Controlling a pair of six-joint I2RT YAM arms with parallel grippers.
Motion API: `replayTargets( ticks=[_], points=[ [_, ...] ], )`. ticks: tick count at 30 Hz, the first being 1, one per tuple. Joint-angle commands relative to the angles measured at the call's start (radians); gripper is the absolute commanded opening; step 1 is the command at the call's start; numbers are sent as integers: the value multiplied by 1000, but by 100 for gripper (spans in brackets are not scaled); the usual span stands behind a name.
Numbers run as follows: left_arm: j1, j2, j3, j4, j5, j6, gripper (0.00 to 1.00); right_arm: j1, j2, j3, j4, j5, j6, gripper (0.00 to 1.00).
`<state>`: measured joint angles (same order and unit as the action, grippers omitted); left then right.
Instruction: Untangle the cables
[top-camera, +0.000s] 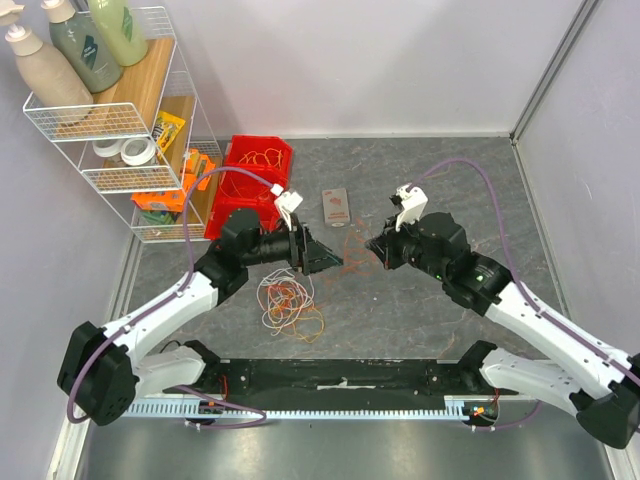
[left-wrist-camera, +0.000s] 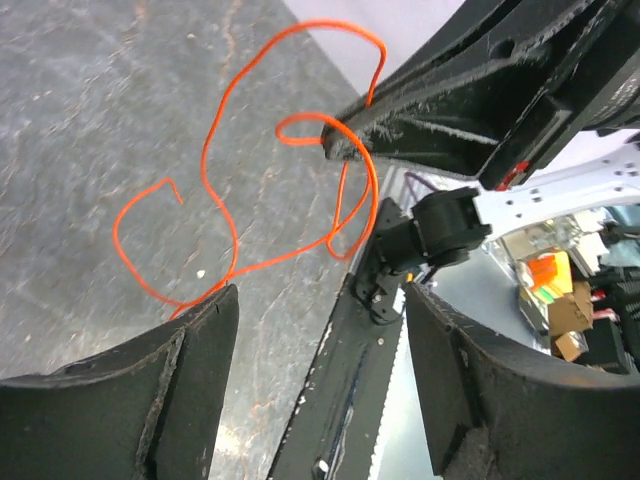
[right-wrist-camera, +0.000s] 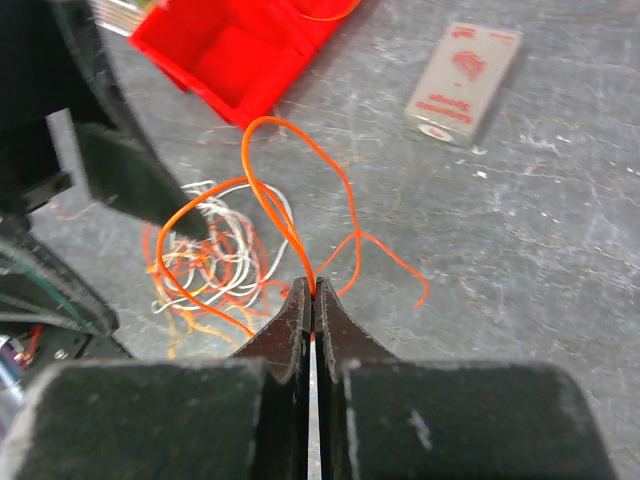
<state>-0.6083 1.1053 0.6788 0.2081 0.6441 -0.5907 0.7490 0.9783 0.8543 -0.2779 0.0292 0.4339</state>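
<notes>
ok so the right gripper (right-wrist-camera: 312, 290) is clamped shut on one orange cable (right-wrist-camera: 275, 190) right of the red bin (top-camera: 245, 200), the left gripper (left-wrist-camera: 320, 330) is open holding nothing, so I'd pull that strand slowly away from the pile (top-camera: 288, 305) in front of that bin so nothing else drags along.

Glossy plastic orange cable (right-wrist-camera: 268, 120); matt stone-look tabletop (right-wrist-camera: 560, 250), perhaps vinyl.

grey box (right-wrist-camera: 463, 82), red print illegible
</notes>
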Motion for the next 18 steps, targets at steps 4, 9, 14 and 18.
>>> replayTargets(
  ticks=[4, 9, 14, 18],
  points=[
    [-30, 34, 142, 132, 169, -50, 79, 0, -56, 64, -61, -199, -23, 0],
    [-57, 24, 172, 90, 200, 9, 80, 0, -82, 117, -58, -285, -20, 0],
    [-56, -59, 165, 100, 160, 22, 76, 0, -173, 228, -112, -226, -38, 0],
    [-56, -100, 172, 145, 151, 9, 82, 0, -164, 320, -168, -230, -47, 0]
  ],
)
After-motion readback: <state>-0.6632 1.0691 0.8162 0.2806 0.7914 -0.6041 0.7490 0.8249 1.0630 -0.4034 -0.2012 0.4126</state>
